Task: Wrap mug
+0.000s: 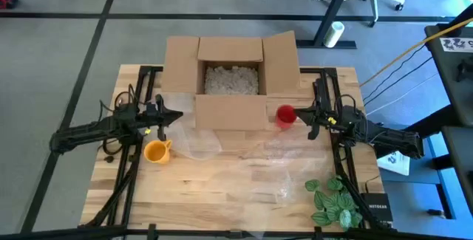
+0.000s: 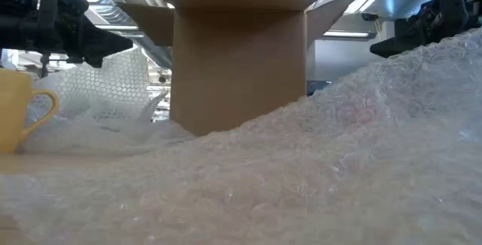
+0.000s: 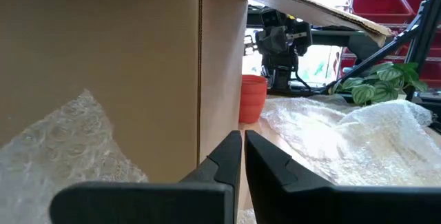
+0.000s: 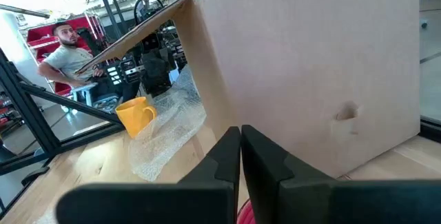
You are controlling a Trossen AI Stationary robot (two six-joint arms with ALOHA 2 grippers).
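Waiting at the table [image 1: 222, 196], I have wrapped nothing yet. Between my hands stands the open cardboard box [image 1: 230, 77], bubble wrap [image 1: 288, 162] loose before it. My left hand [image 1: 168, 116] is closed and empty above the bare yellow mug [image 1: 155, 151]; my right hand [image 1: 301, 114], closed too, sits beside the red cup [image 1: 285, 114].

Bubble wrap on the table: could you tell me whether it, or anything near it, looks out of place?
The bubble wrap lies crumpled and bunched rather than flat, spreading from the cardboard box towards the plant. Both the yellow mug and red cup stand upright on the table, off the wrap.
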